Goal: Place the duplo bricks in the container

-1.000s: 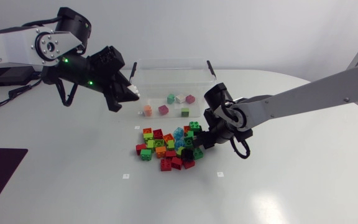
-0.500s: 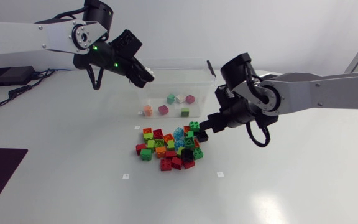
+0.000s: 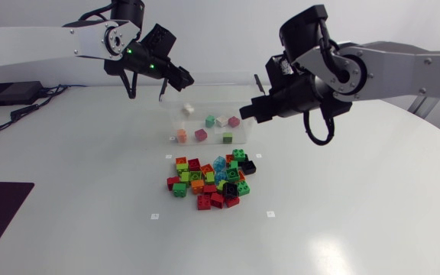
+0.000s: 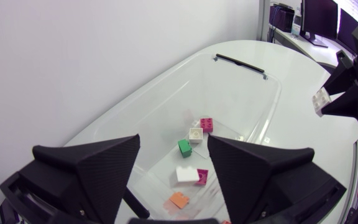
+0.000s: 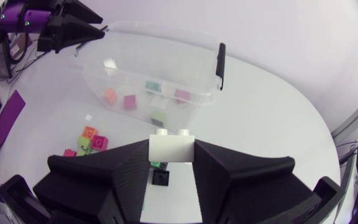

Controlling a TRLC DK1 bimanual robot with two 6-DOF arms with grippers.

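Left jaws stand wide apart and empty over the rear left corner of the clear container [image 3: 205, 75]. A second ago they were shut on a small white brick [image 3: 188, 109] while the left arm [image 3: 75, 42] carried it across to the container. That brick is now free of them and inside the container walls, close to a magenta brick [image 4: 201, 177]; whether it has come to rest I cannot tell.

Right jaws are closed on a white two-stud brick [image 5: 171, 146], pinched from both sides. Over the same second the right arm [image 3: 403, 69] has lifted away from the pile of duplo bricks [image 3: 212, 182] and swung up to the container's right end, near its black handle [image 5: 221, 59], not yet clearly over the opening.

So one more brick is delivered, joining a handful of scattered ones on the container floor, and another looks about to follow. Most bricks are still heaped on the bench in front of the container, so the job seems far from done — the left arm is likely free to go back for more
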